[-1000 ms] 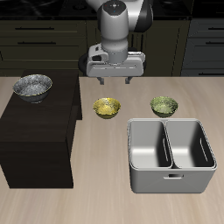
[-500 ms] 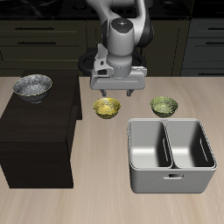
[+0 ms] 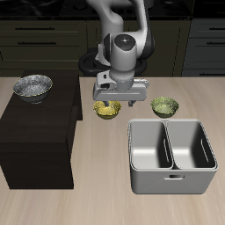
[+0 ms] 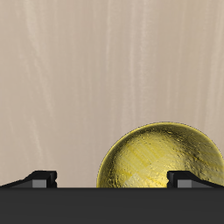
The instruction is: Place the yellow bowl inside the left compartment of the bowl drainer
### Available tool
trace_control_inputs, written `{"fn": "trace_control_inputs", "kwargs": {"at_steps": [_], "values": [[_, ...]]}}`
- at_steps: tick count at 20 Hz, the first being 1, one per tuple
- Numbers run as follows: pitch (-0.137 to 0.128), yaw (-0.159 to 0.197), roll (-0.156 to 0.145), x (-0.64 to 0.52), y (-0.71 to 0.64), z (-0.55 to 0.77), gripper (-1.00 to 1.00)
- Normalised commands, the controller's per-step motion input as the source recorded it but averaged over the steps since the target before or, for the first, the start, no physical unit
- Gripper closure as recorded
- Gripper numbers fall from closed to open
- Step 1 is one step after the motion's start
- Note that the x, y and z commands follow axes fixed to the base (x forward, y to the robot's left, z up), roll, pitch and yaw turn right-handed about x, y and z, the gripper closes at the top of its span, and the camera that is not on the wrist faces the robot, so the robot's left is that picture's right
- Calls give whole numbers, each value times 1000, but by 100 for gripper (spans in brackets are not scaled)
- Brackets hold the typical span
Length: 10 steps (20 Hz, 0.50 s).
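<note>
The yellow bowl (image 3: pixel 107 109) sits on the wooden table, just behind the bowl drainer (image 3: pixel 172 185). My gripper (image 3: pixel 116 98) hangs open above one side of the bowl, one finger over it and the other out past the rim. In the wrist view the yellow bowl (image 4: pixel 162 157) shows close below, off centre from the two fingertips of the gripper (image 4: pixel 112 178). The drainer's left compartment (image 3: pixel 149 148) is a deep grey well with nothing in it, and so is the well beside it.
An olive-green bowl (image 3: pixel 164 106) stands beside the yellow one, behind the drainer. A silver-grey speckled bowl (image 3: pixel 32 87) rests on top of a dark cabinet block (image 3: pixel 35 141) close to the yellow bowl's other side.
The gripper has come down and forward from above the table's back toward the yellow bowl. Nothing else has moved.
</note>
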Motion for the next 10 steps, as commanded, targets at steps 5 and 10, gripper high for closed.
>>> {"fn": "trace_control_inputs", "kwargs": {"at_steps": [5, 10], "values": [[49, -5, 26, -24, 104, -209, -100], [91, -49, 60, 4, 53, -288, -100]]}}
